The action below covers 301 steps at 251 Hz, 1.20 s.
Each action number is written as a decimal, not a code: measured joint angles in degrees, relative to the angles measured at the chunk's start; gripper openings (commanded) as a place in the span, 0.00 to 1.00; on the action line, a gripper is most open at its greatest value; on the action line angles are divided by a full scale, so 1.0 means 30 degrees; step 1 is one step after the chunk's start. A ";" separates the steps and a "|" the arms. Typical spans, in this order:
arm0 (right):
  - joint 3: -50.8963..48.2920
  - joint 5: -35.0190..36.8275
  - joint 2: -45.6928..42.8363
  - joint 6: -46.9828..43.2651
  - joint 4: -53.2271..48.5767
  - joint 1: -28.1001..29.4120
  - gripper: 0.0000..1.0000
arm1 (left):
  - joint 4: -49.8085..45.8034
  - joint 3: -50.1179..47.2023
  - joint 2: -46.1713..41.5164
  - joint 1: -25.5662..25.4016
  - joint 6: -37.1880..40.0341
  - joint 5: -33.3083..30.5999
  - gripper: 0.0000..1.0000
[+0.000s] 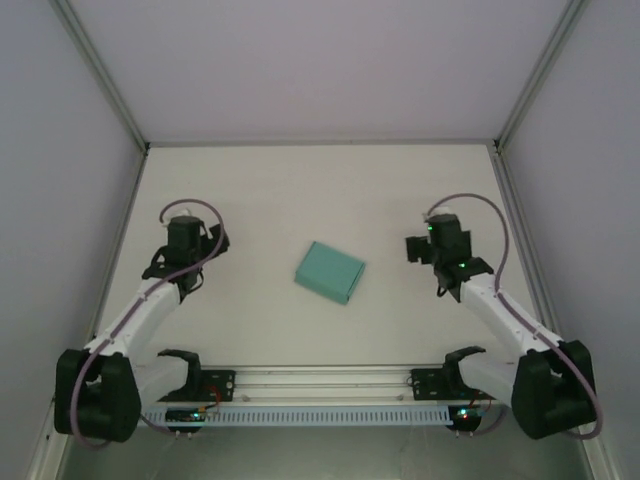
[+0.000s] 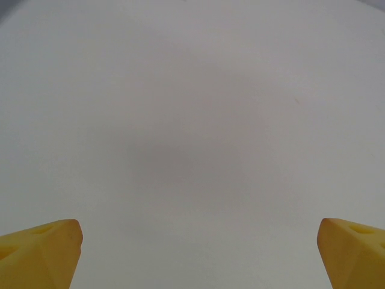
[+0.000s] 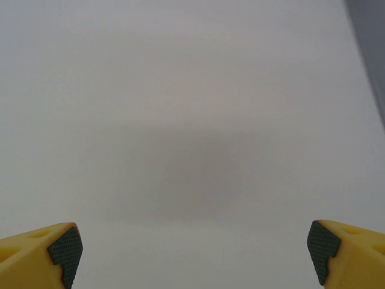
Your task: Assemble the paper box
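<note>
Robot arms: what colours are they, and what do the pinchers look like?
Both the left arm and right arm are white tubes with black joints, each trailing a looping lilac cable. The left gripper and right gripper have chunky yellow wedge fingers; the right's carry dark green bumpy pads.

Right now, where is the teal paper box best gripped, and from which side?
Probably from above, closing across its shorter width, on the two long edges near mid-length: the paper box lies flat, rotated, with all sides free.
</note>
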 measured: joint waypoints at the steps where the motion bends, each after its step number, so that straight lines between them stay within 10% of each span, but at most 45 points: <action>1: -0.0051 -0.0007 0.0015 0.0015 0.0102 -0.0087 0.99 | 0.0153 -0.0051 0.0000 0.0058 0.0066 -0.0022 0.99; 156: -0.4350 -0.5209 0.8524 0.0182 1.7347 -0.4277 0.99 | 1.9023 -0.5195 0.8051 0.3067 0.6586 0.1967 1.00; 301: -0.4393 -0.5508 0.8546 0.0284 1.9001 -0.4233 0.99 | 1.9759 -0.5085 0.8976 0.3009 0.7351 0.2397 1.00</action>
